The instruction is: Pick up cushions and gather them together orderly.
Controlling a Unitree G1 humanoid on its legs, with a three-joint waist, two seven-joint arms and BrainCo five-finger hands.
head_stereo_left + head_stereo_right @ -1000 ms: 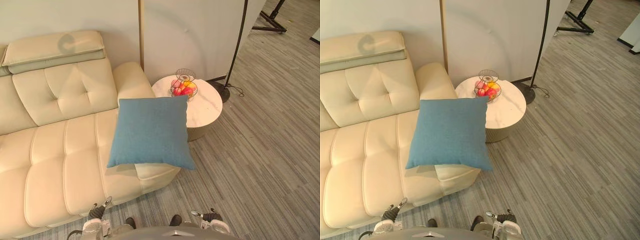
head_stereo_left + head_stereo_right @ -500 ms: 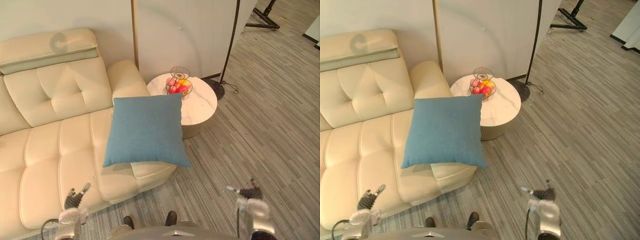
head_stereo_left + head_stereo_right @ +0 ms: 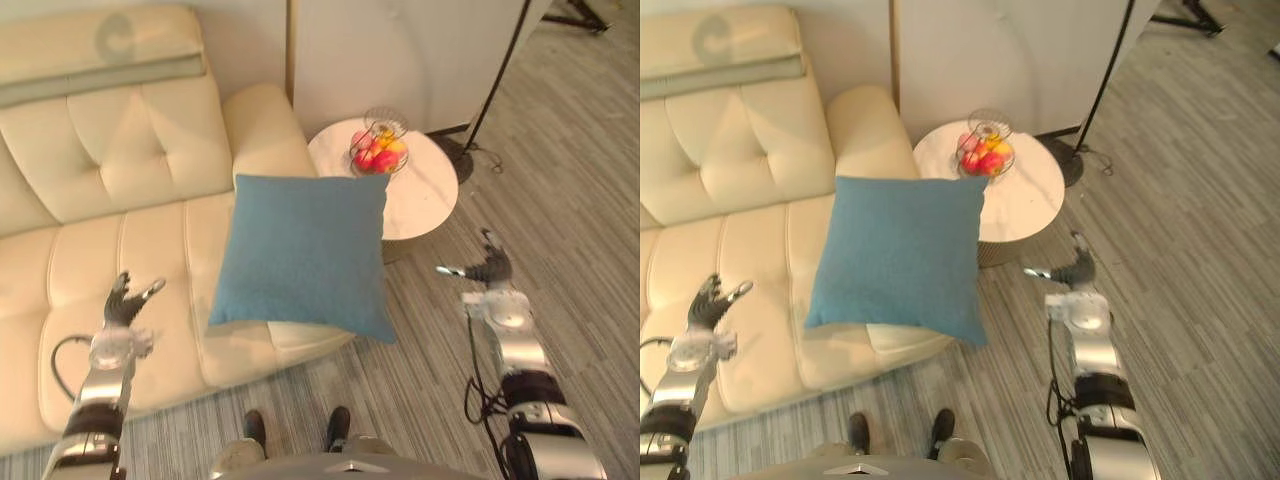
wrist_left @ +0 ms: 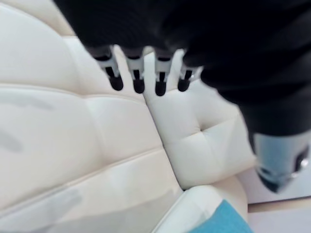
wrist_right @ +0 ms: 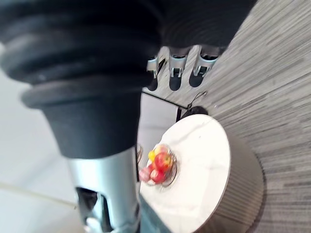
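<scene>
A blue square cushion [image 3: 303, 252] lies flat on the right end of the cream sofa [image 3: 110, 250], one corner hanging past the seat's front edge. A slice of the same cushion [image 4: 221, 219] shows in the left wrist view. My left hand [image 3: 124, 305] hovers open over the sofa seat, well left of the cushion, holding nothing. My right hand [image 3: 487, 270] hangs open above the floor to the right of the cushion, near the round table, also holding nothing.
A round white marble side table [image 3: 425, 190] stands by the sofa's right arm, with a wire basket of fruit [image 3: 378, 150] on it. A floor lamp's pole and base [image 3: 462, 150] stand behind the table. Grey striped carpet [image 3: 580, 200] stretches to the right.
Both arms have risen and reached forward: the left hand is now over the sofa seat, the right hand beside the round table. The camera has shifted. The cushion has not moved.
</scene>
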